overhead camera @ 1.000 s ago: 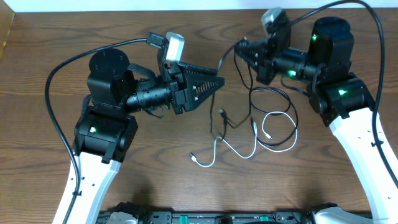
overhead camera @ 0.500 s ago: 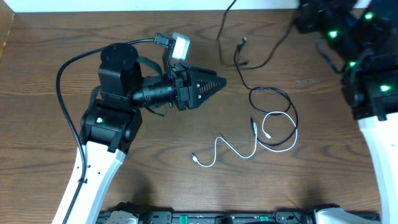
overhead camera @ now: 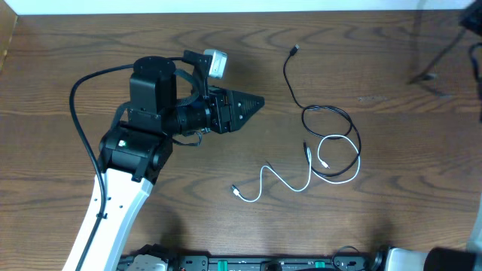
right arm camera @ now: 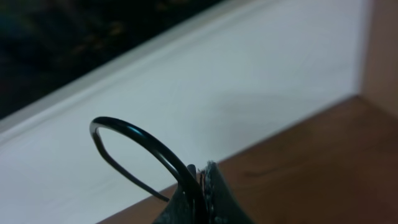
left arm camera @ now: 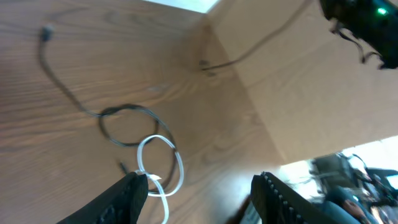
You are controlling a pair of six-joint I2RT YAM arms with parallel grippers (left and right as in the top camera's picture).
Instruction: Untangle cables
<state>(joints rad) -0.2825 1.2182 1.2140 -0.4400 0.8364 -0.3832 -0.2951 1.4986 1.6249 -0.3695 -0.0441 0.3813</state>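
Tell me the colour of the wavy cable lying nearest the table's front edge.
White. The cable shows best in the overhead view.

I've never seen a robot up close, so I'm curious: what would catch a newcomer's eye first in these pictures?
The bulky black-and-white left arm dominates the left half of the wooden table, with the left gripper at its tip open and pointing right. Right of centre lie a thin white cable and a thin black cable, their loops overlapping. The black one trails up toward the table's far edge.
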